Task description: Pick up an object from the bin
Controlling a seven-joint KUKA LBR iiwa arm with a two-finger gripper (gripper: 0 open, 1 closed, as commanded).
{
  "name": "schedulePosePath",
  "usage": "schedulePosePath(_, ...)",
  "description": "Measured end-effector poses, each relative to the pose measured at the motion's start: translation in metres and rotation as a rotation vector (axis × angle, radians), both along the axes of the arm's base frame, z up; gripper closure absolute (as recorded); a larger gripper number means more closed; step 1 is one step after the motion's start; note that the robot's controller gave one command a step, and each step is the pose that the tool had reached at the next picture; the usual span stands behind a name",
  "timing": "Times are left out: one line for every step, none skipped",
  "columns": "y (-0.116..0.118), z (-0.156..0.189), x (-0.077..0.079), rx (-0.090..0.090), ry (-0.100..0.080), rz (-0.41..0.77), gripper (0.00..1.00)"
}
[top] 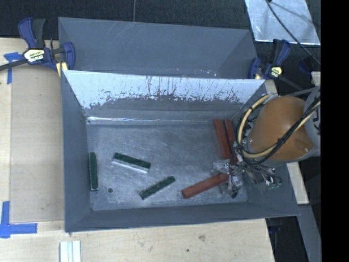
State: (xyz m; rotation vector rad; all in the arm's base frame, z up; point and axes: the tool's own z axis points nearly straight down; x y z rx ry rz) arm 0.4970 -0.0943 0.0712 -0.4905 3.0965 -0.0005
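Observation:
My gripper (232,180) is low in the bin's front right corner, right at the near end of a red-brown bar (203,187) that lies flat on the floor and points left. Its metal fingers crowd against that bar's right end; I cannot tell whether they are closed around it. Two more red-brown bars (222,136) stand side by side along the right wall just behind the gripper.
Further left lie a dark green bar (157,187), a green-and-white bar (131,162) and a green bar (93,171) upright against the left wall. The arm's orange cover and cables hang over the bin's right side.

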Motion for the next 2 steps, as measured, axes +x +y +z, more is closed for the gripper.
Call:
schedulePosePath(0.009, 0.12, 0.033, -0.002, -0.007, -0.009, 1.0)
schedulePosePath(0.024, 0.246, 0.051, -0.002, -0.008, 0.002, 1.0)
